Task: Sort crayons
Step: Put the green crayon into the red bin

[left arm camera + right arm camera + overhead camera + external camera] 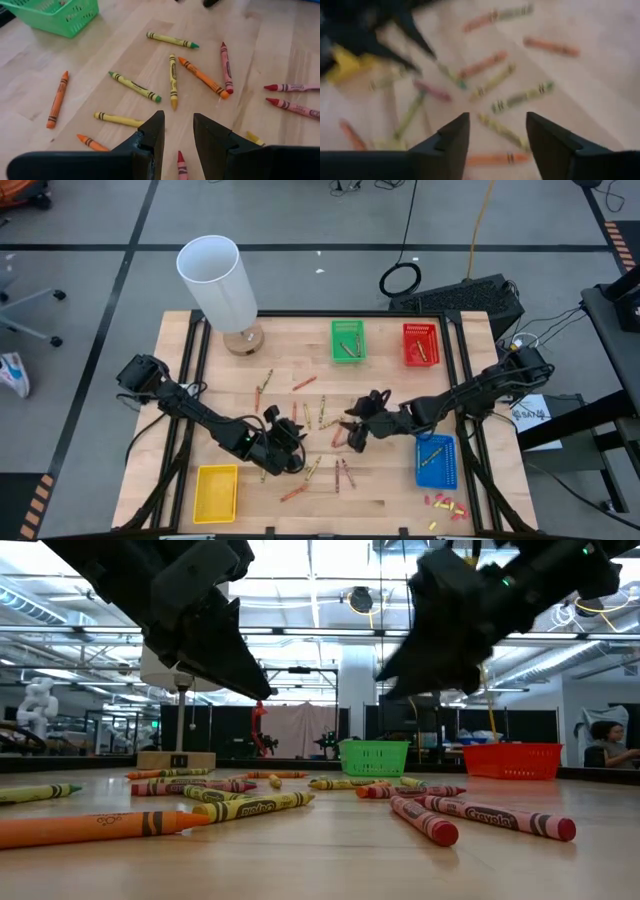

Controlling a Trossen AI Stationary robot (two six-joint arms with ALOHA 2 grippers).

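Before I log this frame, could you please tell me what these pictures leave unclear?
- Yellow basket, high view: empty.
- Blue basket, high view: what lies inside is a crayon.
- Crayons, right wrist view: blurred, so colours are uncertain.
- Left gripper, left wrist view: the picture's lower edge cuts off a red crayon between its fingers.
- Right gripper: open, holding nothing.

A robotics lab or workshop. A wooden counter (390, 480) stands on a grey floor (90, 280) marked with black tape lines. Behind the left pincer (262, 695), a large open hall has exposed ceiling beams, strip lights and machinery. Beyond the right pincer (385, 675), a person (605, 745) sits at a workstation.
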